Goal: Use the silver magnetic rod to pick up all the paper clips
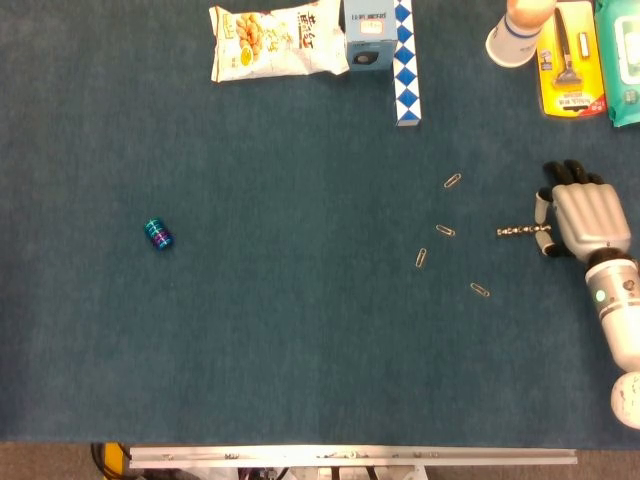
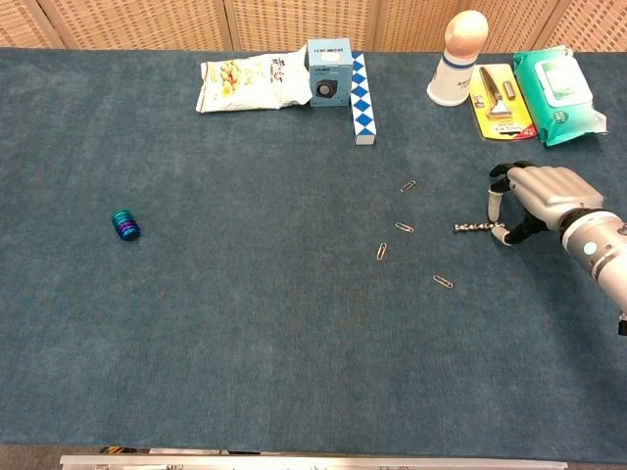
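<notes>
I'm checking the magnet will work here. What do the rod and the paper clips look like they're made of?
The magnetic rod looks like bright silver metal, beaded along its length with small glints; the right hand pinches one end. The four paper clips look like thin bent wire, pale and slightly shiny, so probably steel, though they are too small to be sure.

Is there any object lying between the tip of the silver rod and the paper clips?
Nothing visible does. The rod in the right hand points at the nearest paper clip across bare cloth.
</notes>
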### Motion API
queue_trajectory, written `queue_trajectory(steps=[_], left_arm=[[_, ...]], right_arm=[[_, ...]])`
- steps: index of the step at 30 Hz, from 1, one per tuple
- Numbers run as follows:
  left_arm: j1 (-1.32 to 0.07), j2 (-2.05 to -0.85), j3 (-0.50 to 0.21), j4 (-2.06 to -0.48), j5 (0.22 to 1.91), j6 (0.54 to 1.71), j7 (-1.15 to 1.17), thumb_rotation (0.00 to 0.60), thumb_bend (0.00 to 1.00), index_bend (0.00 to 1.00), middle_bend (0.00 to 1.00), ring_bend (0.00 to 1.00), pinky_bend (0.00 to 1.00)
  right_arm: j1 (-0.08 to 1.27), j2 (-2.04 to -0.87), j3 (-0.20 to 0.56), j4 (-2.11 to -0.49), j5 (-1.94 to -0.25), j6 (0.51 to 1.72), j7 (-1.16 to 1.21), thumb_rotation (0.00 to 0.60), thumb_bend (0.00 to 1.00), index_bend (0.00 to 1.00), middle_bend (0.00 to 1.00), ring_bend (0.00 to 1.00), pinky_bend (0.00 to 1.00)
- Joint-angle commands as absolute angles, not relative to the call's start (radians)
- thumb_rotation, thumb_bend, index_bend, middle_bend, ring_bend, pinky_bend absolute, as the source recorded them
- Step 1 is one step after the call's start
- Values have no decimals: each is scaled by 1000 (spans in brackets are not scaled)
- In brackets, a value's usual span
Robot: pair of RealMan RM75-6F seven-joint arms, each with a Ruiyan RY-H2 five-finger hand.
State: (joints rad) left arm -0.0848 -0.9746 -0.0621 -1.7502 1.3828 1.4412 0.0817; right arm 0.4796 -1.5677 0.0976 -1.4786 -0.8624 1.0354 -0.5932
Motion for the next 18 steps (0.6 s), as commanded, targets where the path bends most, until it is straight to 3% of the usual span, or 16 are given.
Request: queue_trajectory(steps=[1, 18], left_arm=[[-84, -974, -62, -1749, 1383, 1442, 79, 600, 89, 438, 430, 339, 414], [-86, -974, -63, -1747, 1380, 1437, 78, 600, 89, 438, 430, 339, 414]], right_arm=[[482, -1568, 96, -1475, -859, 1034, -593, 600, 289, 551, 136, 73, 201], [497, -1575, 93, -1455, -838, 1027, -584, 600, 289, 551, 136, 73, 200]])
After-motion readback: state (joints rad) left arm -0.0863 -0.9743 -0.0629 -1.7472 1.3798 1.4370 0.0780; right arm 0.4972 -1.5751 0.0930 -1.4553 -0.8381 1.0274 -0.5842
